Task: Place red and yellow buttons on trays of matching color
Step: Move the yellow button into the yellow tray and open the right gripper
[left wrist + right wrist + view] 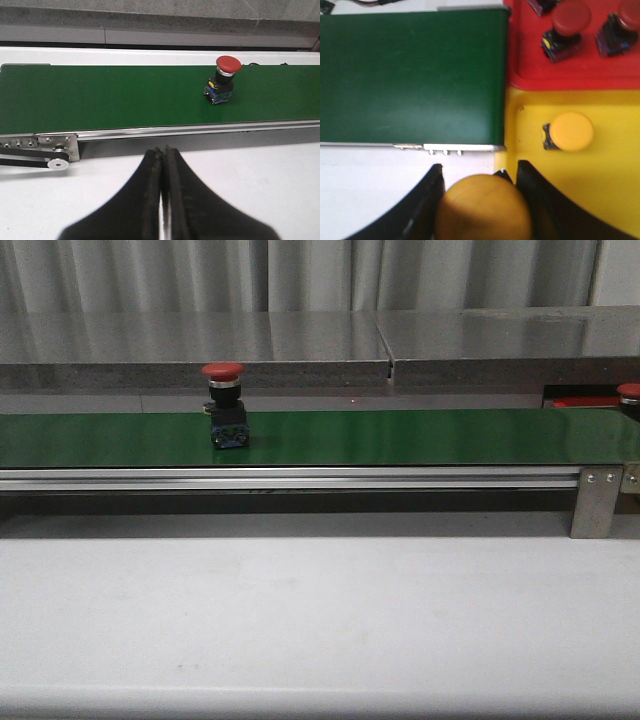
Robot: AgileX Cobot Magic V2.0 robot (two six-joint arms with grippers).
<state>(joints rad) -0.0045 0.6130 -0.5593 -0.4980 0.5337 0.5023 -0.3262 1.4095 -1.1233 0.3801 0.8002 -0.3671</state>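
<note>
I see the white tabletop [320,620] carrying the long green belt [400,436], with nothing standing between the arms and the parts. At the belt's end lie the yellow tray [600,190] and the red tray [580,80], touching edge to edge. One red button [223,371] stands upright on the belt; three more [570,17] sit in the red tray, and a yellow one [572,131] in the yellow tray. The right gripper [480,200] has its jaws clamped on a yellow button [485,210]. The left gripper [162,165] has its jaws pressed together, holding nothing.
</note>
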